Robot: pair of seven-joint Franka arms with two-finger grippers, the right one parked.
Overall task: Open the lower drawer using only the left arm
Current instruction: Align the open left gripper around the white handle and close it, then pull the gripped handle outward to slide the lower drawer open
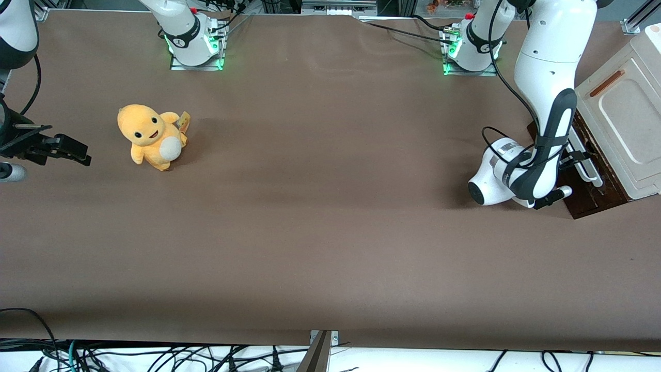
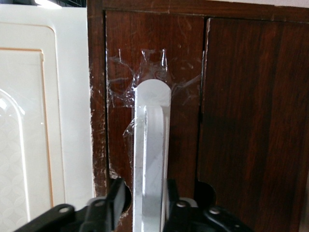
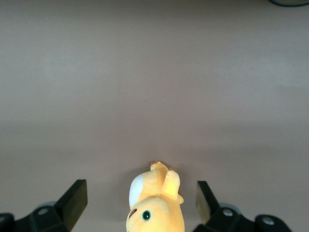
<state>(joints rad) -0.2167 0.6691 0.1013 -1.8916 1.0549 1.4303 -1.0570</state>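
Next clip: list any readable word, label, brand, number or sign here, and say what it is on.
Nothing can be read.
Small yellow tag on the orange plush toy: print too small to read.
Dark brown wood lower drawer with its white loop handle: no lettering.
Left arm's black pincer, jaws either side of the handle: no markings.

The left arm [image 1: 547, 77] bends down steeply, wrist low and turned sideways. Its claw [image 2: 146, 208] points level, one finger [image 2: 116, 200] on each side of a white bar, spread.
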